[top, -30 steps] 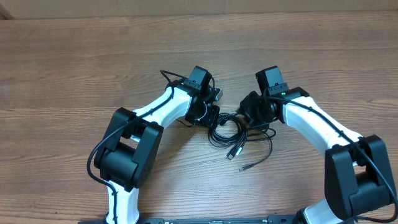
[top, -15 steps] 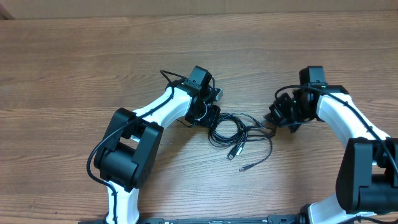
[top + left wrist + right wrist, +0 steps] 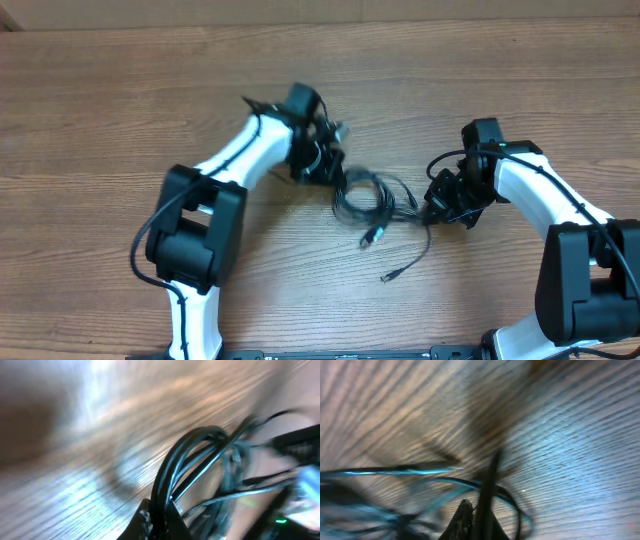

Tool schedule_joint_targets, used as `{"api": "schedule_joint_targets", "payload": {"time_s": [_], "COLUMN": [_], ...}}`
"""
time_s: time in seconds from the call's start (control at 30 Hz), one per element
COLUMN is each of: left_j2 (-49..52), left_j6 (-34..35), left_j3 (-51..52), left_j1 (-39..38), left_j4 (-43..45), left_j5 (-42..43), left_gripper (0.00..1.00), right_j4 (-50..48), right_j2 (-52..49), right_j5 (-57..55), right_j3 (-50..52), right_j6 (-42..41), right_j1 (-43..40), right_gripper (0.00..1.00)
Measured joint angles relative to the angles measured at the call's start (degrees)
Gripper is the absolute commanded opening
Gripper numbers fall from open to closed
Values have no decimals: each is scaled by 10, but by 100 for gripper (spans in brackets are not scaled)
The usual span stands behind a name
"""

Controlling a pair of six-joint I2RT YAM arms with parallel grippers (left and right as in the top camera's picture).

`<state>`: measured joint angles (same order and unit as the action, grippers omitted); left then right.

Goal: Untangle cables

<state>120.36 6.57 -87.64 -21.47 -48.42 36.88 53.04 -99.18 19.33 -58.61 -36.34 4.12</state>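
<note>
The thin black flexible cables [image 3: 368, 195] lie in a loose coil of overlapping loops on the brown wood-grain tabletop [image 3: 120, 90], between the two arms. Two free ends trail toward the near side, each tipped with a small plug [image 3: 370, 237].

The left pincer [image 3: 333, 172] sits at the coil's left rim. Its wrist view, though smeared, shows several strands [image 3: 192, 462] arching up and running straight down into the fingers [image 3: 150, 520], so it is clamped together on a bunch of cord. The right pincer [image 3: 432, 205] sits at the opposite rim. Its own blurred view shows one dark strand [image 3: 490, 480] dropping between the closed fingertips [image 3: 465, 515], so it is shut on a cord as well.

Holding the coil from opposite sides looks meant to draw the loops apart, one side anchoring while the other stretches. Which strands belong to which cable cannot be told from here.

There is plenty of room. Bare wood runs wide on the far side and out to the left, and no tabletop edge comes near the coil. The tighter side is the right, where that arm already reaches near the frame's border, and the near side, where both arm bases stand. The dangling plug ends could snag on the loops as the coil spreads.
</note>
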Motion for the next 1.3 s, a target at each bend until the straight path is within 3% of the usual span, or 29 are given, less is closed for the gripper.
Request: {"api": "schedule_joint_targets", "payload": {"time_s": [0.23, 0.47, 0.63, 0.67, 0.87, 1.1, 1.3], "left_j2": [0, 0, 0, 0, 0, 0, 0], "left_j6": [-6, -12, -45, -54, -123, -162, -172], "left_j3": [-134, -157, -157, -157, -157, -157, -157], "left_j1": [63, 92, 91, 91, 91, 87, 69], "left_j4": [-51, -74, -108, -113, -149, -167, -173], "left_j5": [75, 166, 184, 186, 188, 169, 165], "left_gripper": [4, 4, 4, 4, 4, 4, 4], "right_j4": [-18, -40, -11, 7, 68, 48, -21], "right_j2": [0, 0, 0, 0, 0, 0, 0], "right_j5": [-24, -38, -40, -34, 21, 165, 212], "right_j3": [14, 25, 21, 14, -66, -100, -100], "right_j6": [4, 9, 32, 47, 135, 261, 298], "right_j1": [9, 9, -11, -22, -64, -59, -9], "right_gripper": [4, 4, 32, 41, 76, 78, 77]}}
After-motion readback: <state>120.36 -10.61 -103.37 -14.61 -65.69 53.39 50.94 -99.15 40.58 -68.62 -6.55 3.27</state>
